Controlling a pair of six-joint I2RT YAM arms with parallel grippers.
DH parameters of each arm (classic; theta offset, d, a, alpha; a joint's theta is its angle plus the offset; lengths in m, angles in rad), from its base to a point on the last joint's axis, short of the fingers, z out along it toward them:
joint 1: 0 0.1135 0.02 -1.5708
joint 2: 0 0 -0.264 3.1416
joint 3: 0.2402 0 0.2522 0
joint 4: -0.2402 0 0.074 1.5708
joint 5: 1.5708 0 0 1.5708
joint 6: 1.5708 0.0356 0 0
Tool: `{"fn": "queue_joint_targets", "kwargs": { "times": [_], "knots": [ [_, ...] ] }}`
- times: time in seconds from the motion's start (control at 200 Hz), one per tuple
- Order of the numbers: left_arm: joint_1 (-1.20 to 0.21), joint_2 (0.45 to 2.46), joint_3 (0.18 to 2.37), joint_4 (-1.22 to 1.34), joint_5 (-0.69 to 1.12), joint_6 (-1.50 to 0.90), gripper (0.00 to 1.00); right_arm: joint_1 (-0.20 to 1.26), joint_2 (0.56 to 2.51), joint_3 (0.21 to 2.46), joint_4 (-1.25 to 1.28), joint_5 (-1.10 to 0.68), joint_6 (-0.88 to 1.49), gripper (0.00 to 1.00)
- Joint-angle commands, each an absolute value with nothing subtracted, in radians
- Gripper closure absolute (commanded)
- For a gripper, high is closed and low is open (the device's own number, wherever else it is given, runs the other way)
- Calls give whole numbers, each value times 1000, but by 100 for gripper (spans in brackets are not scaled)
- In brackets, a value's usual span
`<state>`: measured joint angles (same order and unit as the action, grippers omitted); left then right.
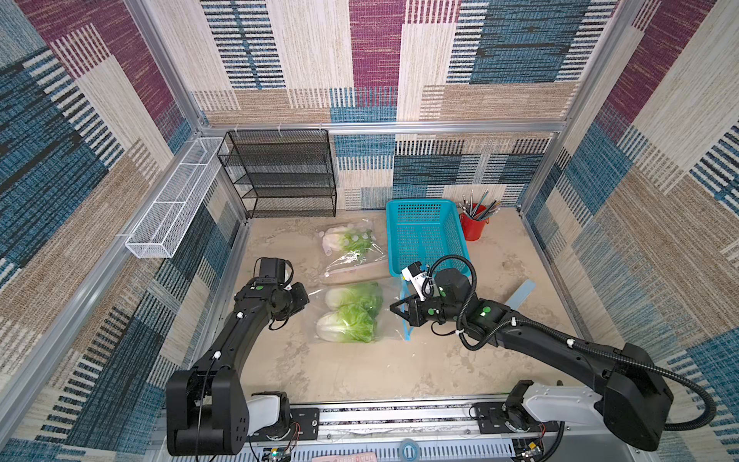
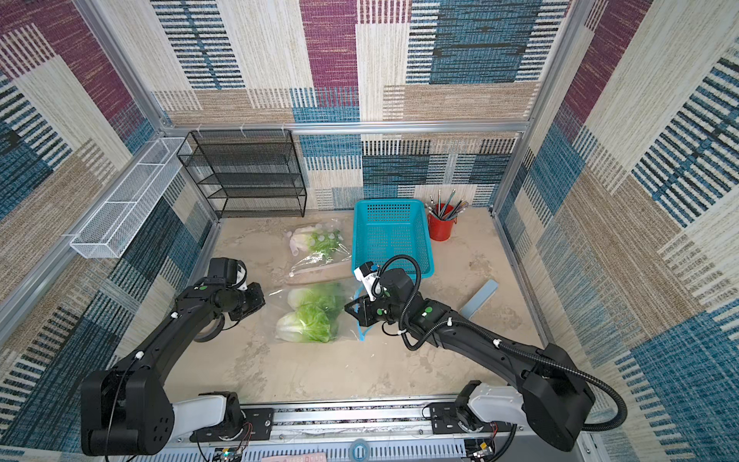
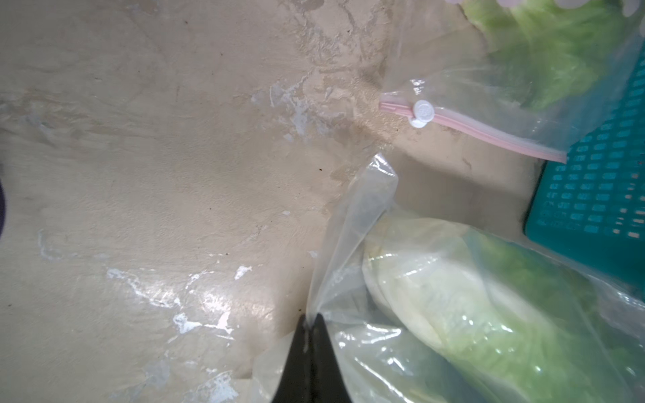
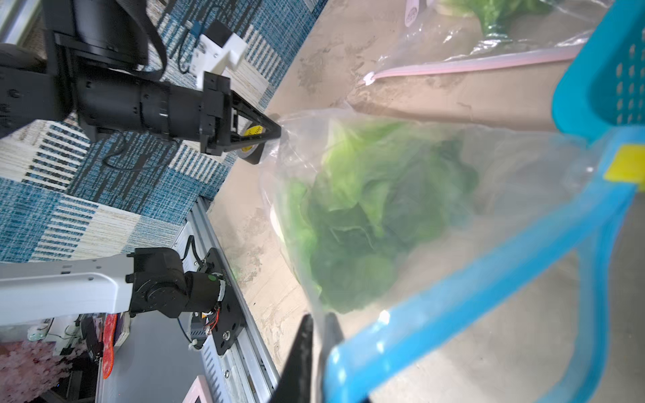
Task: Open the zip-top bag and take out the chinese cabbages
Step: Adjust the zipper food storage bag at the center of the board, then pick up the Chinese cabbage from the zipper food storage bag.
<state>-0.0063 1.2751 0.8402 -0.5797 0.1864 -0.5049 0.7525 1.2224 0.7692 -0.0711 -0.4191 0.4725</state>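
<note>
— Starting big: where is the bag, taking the blue basket (image 1: 424, 240) as the mark?

— On the tan table (image 1: 340, 372), just off the basket's near left corner, toward the robot. The zip-top bag (image 1: 390, 326) lies flat there with two cabbages (image 1: 348, 323) inside, side by side and touching. A second bag (image 1: 352, 262), pink-zipped, lies along the basket's left wall with a third cabbage (image 1: 340, 240) in it. No gripper is on that one.

— Which way do the two heads point?

— Their long axes run across the table, parallel to the basket's near wall. White bases face the left arm; green tips face the right arm and the basket corner.

— And the grippers?

— The left gripper (image 3: 310, 322) is pinched tight on the bag's film at the end farthest from the basket, behind the white bases. The right gripper (image 4: 319, 326) sits at the end nearest the basket corner, beside the blue zip strip (image 4: 488, 279). A narrow gap shows between its fingers; I cannot tell whether any film sits in it.

— Is the mouth open?

— The blue strip splits into two bands in the right wrist view, with a yellow tab (image 4: 624, 167) on it, so I judge it parted.

— So who reaches in?

— The right arm is nearer, since the mouth and leafy tips face it. The heads should slide out tip-first along their own length while the left holds the far end.
</note>
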Motion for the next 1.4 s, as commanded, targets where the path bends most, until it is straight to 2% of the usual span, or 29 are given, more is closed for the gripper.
{"fn": "queue_joint_targets", "kwargs": {
  "times": [0.0, 0.08, 0.15, 0.416, 0.626, 0.957, 1.398],
  "knots": [
    [-5, 1277, 835, -541, 167, -512, 100, 752, 1191, 767, -70, -421, 443, 67],
    [-5, 1275, 836, -541, 170, -513, 100, 753, 1162, 765, -88, -393, 437, 49],
    [-5, 1272, 836, -543, 170, -514, 100, 752, 1135, 754, -93, -367, 439, 40],
    [-5, 1274, 836, -543, 170, -510, 100, 740, 1053, 701, -108, -281, 461, 34],
    [-3, 1275, 838, -546, 170, -510, 100, 686, 1010, 662, -124, -283, 463, 36],
    [-3, 1274, 837, -548, 169, -514, 100, 578, 1012, 536, 10, -417, 513, 56],
    [-3, 1270, 818, -531, 204, -544, 100, 576, 1270, 535, 273, -641, 600, 57]
  ]
}}
